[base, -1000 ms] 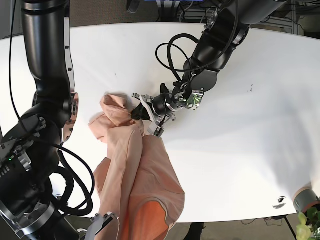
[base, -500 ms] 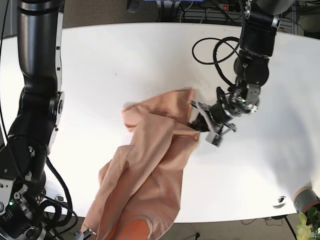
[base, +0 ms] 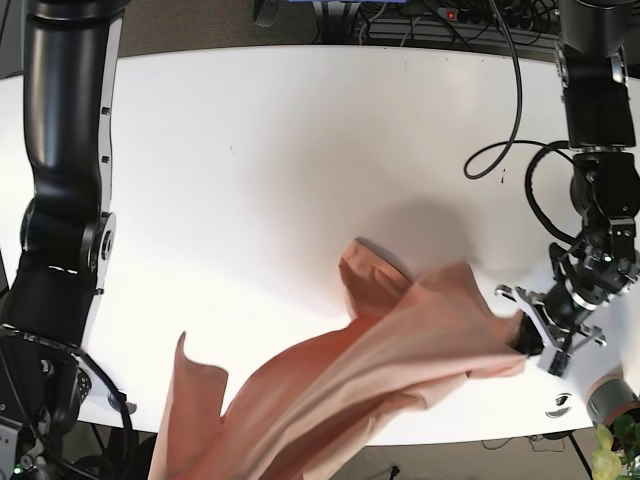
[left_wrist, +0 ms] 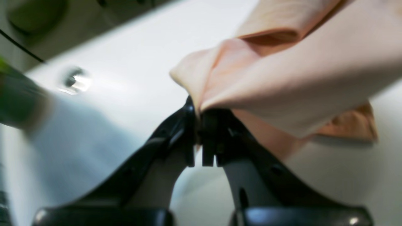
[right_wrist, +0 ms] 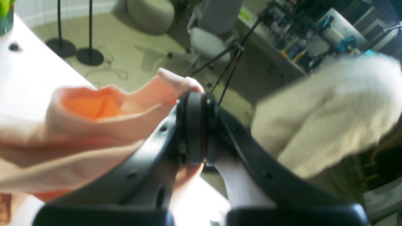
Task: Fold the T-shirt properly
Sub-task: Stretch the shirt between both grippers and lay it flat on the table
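Note:
The peach T-shirt (base: 380, 370) hangs stretched in a band from the table's front left edge to the front right. My left gripper (base: 522, 342) is shut on its right corner, well above the table. The left wrist view shows the black fingers pinching a fold of the T-shirt (left_wrist: 282, 72) at the left gripper (left_wrist: 198, 110). In the right wrist view my right gripper (right_wrist: 196, 100) is shut on another edge of the T-shirt (right_wrist: 94, 125), held out past the table's edge. The base view shows the right arm (base: 60, 200), not its gripper.
The white table (base: 300, 150) fills the base view. A metal grommet (base: 558, 405) sits near the front right corner, beside a green plant (base: 612, 452). A black cable (base: 500, 160) loops over the right side. A chair (right_wrist: 213, 31) and tripod stands are on the floor beyond.
My left gripper has pulled its corner of the T-shirt far to the right and toward the front edge. The shirt has stretched out. The right arm's gripper has dropped below the base view.

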